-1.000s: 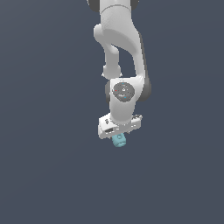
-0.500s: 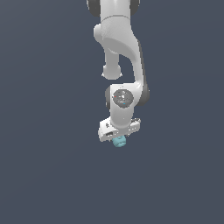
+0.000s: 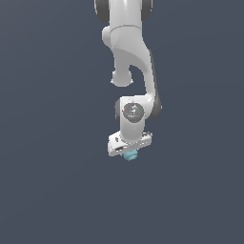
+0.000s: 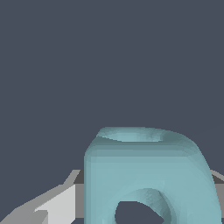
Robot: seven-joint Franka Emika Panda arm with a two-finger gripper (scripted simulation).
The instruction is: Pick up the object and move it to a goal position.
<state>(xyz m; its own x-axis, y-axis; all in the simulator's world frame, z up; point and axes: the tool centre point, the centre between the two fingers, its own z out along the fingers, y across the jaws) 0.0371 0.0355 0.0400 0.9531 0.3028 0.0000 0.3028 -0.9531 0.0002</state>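
The object is a small light-teal rounded block (image 3: pixel 129 155) with round holes in its faces. In the exterior view it sits just under the white gripper (image 3: pixel 129 151), held between the fingers. The wrist view shows the block (image 4: pixel 144 170) large and close, with one grey-white finger (image 4: pixel 52 205) beside it. The gripper is shut on the block. The arm hangs down from the top of the exterior view, and the block is off any surface that I can make out.
Plain dark grey-blue background fills both views. The white arm (image 3: pixel 131 62) reaches down from the top middle of the exterior view. No other objects, containers or edges show.
The gripper with the block has moved down a little in the exterior view. The wrist has turned slightly. The block stays held.
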